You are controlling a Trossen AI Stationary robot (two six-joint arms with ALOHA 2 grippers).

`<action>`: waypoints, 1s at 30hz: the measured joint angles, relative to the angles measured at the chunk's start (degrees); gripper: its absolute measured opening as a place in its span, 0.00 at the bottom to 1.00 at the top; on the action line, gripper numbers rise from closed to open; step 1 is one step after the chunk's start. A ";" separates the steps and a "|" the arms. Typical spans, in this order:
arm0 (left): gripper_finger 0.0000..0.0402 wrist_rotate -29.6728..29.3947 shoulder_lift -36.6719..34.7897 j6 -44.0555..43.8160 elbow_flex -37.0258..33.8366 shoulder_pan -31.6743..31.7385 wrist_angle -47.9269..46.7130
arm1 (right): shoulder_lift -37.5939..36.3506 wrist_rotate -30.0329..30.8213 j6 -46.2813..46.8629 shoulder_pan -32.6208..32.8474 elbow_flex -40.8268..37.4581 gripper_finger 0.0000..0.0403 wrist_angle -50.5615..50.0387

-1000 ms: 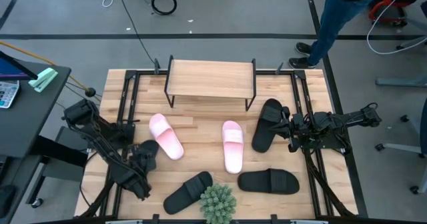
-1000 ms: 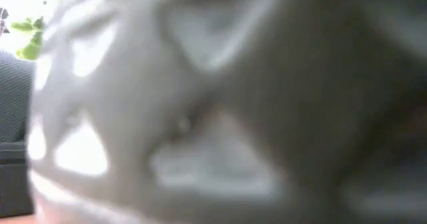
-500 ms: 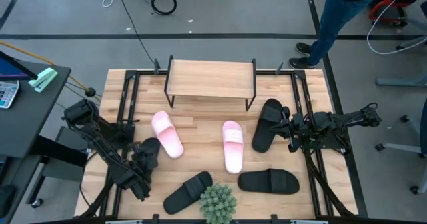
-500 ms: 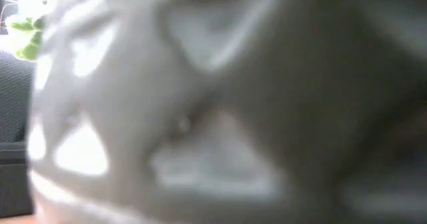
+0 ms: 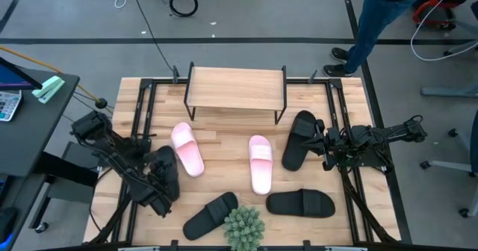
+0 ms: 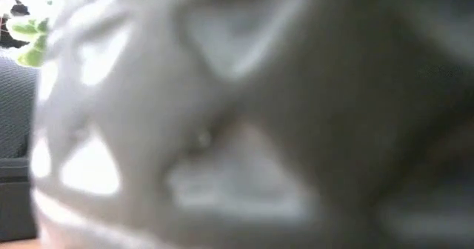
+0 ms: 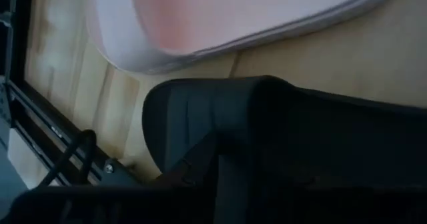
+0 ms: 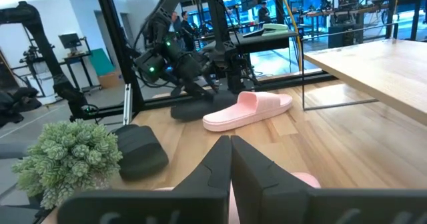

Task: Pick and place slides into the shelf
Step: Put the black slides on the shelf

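Observation:
The shelf (image 5: 235, 89) stands at the table's far edge, with nothing on its plank top. Two pink slides (image 5: 187, 151) (image 5: 260, 163) lie mid-table. Three black slides (image 5: 299, 139) (image 5: 300, 203) (image 5: 210, 215) lie flat toward the right and near sides. A further black slide (image 5: 166, 170) is at my left gripper (image 5: 161, 185), near the table's left side, close beside the left pink slide (image 7: 253, 17). My right gripper (image 8: 231, 159) is shut and waits at the right, beside the right black slide. My left gripper is shut on the black slide (image 7: 213, 117) at its strap, toward its far end, coming from the table's near-left side. Its fingers are hidden behind the slide in the wrist view. From across the table the slide (image 8: 193, 109) shows low over the wood; whether it is lifted clear cannot be told.
A green spiky plant (image 5: 244, 227) in a white pot stands at the near edge and blocks the whole low view (image 6: 222, 130). Black frame rails (image 5: 142, 116) run along both table sides. A person's legs (image 5: 377, 19) stand beyond the far right corner.
My left gripper has moved a little toward the table's right and far side, carrying the black slide with it. The slide has turned and now lies more along the near-far line, closer to the left pink slide.

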 joint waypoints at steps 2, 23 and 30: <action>0.24 -0.01 0.00 -0.80 -1.51 1.02 0.64 | 0.00 0.00 0.00 0.01 0.00 0.03 0.00; 0.02 -5.41 -1.27 5.31 21.73 2.94 -19.58 | 0.00 -0.01 0.00 0.02 0.01 0.03 0.02; 0.02 -18.10 -1.64 19.75 36.95 5.39 -20.63 | -0.02 0.01 -0.04 0.02 -0.01 0.03 -0.08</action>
